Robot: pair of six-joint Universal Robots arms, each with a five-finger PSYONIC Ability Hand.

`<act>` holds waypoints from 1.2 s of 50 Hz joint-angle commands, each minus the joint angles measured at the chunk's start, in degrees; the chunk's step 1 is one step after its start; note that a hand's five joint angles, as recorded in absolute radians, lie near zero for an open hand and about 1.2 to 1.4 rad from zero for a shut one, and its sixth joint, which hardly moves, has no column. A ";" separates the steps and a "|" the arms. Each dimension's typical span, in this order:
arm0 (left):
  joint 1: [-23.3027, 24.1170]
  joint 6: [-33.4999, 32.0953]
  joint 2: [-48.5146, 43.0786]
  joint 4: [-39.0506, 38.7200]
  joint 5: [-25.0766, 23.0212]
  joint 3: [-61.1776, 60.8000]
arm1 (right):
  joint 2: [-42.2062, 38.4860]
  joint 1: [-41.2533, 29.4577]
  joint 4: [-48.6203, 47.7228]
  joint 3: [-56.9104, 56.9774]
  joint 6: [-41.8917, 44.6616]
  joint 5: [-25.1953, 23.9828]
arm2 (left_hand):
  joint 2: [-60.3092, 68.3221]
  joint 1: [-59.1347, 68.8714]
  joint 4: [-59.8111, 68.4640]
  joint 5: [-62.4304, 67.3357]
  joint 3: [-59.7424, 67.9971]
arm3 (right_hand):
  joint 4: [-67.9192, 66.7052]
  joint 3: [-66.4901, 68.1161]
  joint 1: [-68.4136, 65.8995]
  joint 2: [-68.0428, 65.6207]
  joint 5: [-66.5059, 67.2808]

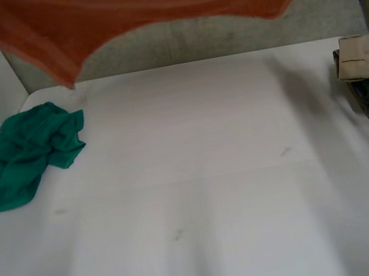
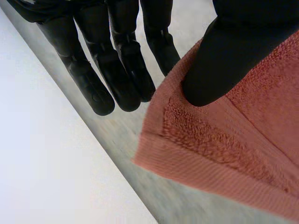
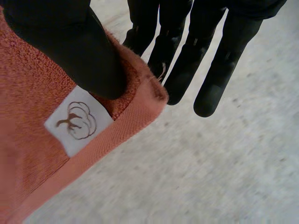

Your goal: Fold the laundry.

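Two corners of the spread orange terry towel (image 1: 148, 2) pinched by left robot hand (image 2: 219, 56) and right robot hand (image 3: 70, 42).

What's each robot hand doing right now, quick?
Left robot hand: closed on a corner of the orange towel, thumb pinching it.
Right robot hand: closed on another corner, by its label.

- A small white label (image 3: 78, 122) is sewn on the orange towel (image 3: 28, 154) close to its corner hem, right at the thumb tip of the right hand (image 3: 70, 42).
- It bears a brown drawing of a cotton boll on a stem, the cotton sign.
- No letters or numbers can be read on it, nor on anything else in the views.
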State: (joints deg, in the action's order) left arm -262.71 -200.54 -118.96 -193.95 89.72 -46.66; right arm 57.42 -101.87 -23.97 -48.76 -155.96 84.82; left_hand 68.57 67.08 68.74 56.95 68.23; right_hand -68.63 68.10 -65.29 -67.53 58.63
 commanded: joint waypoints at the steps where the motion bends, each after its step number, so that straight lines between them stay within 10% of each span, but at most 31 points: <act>1: -0.17 -1.08 -3.20 0.15 -3.05 -11.16 | -4.15 0.27 6.47 -5.20 1.80 -3.16 | 11.43 12.92 11.26 13.05 11.77 | -11.37 11.90 -14.71 -12.47 11.37; 17: -2.45 -19.27 -0.14 4.27 -11.41 -37.44 | -4.34 4.31 22.99 -24.09 14.01 -5.19 | 11.43 12.92 11.26 13.05 11.77 | -11.37 11.90 -14.71 -12.47 11.37; 30: -7.20 -37.64 16.83 40.47 -10.79 -51.60 | 16.57 12.65 54.11 -43.43 41.95 -5.54 | 11.43 12.92 11.26 13.05 11.77 | -11.37 11.90 -14.71 -12.47 11.37; 36: -7.73 -41.34 16.57 49.19 -12.11 -48.45 | 17.64 13.45 48.41 -43.88 44.26 -8.79 | 11.43 12.92 11.26 13.05 11.77 | -11.37 11.90 -14.71 -12.47 11.37; 60: 5.19 -27.01 -7.59 34.95 -0.51 -13.38 | -6.96 7.48 26.26 -20.51 24.04 -3.79 | 11.43 12.92 11.26 13.05 11.77 | -11.37 11.90 -14.71 -12.47 11.37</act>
State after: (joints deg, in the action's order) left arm -259.06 -227.72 -120.56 -157.40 84.23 -67.55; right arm 55.07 -93.54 6.56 -73.86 -131.54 78.61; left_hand 68.67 67.08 68.75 56.95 68.40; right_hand -68.64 68.10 -65.29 -67.53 58.77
